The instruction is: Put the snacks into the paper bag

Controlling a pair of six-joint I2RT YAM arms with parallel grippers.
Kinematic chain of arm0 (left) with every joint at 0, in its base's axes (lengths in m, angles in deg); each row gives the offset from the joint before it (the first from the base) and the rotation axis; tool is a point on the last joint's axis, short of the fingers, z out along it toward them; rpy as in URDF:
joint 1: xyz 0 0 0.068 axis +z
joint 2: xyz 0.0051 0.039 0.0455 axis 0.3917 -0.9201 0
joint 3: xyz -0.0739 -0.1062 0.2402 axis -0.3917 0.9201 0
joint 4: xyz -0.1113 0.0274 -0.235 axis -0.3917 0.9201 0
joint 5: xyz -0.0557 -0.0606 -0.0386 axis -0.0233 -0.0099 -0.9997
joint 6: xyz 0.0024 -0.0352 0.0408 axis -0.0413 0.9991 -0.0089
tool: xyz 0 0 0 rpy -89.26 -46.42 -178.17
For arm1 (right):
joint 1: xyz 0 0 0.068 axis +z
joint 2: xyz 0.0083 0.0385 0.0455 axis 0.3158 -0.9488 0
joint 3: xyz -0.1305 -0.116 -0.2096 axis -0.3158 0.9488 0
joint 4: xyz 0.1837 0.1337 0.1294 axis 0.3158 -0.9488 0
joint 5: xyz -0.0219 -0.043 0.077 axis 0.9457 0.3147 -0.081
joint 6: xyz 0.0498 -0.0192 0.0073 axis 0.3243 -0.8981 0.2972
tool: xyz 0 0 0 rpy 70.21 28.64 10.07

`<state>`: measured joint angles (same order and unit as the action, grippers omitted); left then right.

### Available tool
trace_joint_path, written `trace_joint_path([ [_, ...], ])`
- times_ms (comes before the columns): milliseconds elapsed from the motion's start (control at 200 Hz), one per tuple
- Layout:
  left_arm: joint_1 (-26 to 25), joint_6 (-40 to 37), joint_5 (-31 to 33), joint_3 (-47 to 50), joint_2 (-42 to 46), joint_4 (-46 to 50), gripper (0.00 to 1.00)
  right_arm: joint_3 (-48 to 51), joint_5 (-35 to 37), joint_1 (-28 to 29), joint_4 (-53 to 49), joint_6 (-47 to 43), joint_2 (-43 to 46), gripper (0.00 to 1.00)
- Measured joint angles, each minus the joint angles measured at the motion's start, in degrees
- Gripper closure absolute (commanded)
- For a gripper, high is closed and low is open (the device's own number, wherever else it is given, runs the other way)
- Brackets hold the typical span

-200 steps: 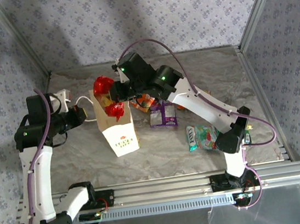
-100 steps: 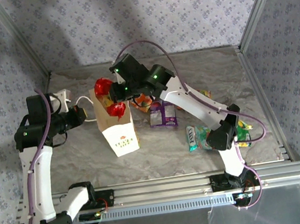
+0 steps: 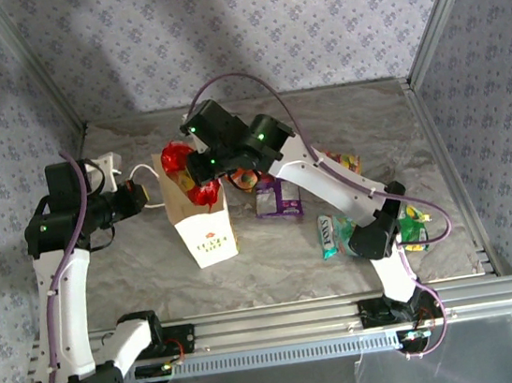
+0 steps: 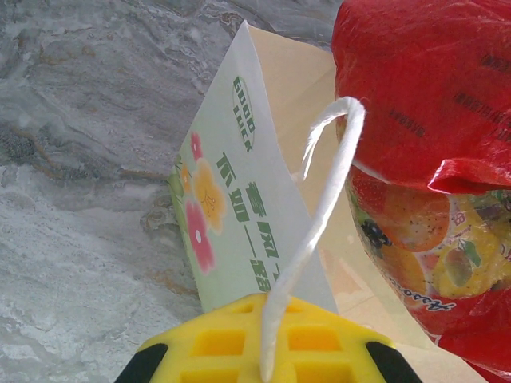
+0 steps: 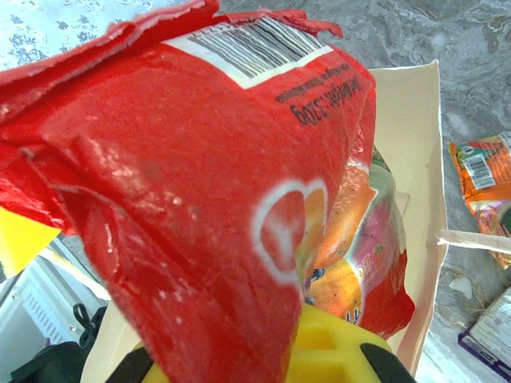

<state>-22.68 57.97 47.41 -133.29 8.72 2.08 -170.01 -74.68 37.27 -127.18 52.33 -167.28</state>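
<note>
red snack packet (image 5: 200, 199) pinched in right gripper (image 3: 195, 173) jaws, partly inside paper bag (image 3: 210, 235) mouth, left of centre; bag's cord handle (image 4: 319, 207) clamped in left gripper (image 3: 150, 194) jaws; packet to be lowered deeper before release, handle to be held taut so mouth is not collapsed; purple packet (image 3: 277, 196) and teal-green packet (image 3: 339, 234) lying right of bag

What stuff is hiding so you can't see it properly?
- Inside the paper bag: right wrist view, the red packet covers it; contents can't be counted.
- Green packet: top view, mostly behind the right arm's elbow.
- Orange packet: right wrist view, cut off by the picture edge.
- Bag's print: top view, too small to read.
</note>
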Motion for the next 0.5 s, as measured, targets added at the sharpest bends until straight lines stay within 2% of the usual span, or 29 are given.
trace_joint_path([
  [500,0.00,-0.17,0.00,0.04,0.02,0.00,0.96,-0.83,3.17,2.34,-0.63,-5.14,-0.04,0.99],
])
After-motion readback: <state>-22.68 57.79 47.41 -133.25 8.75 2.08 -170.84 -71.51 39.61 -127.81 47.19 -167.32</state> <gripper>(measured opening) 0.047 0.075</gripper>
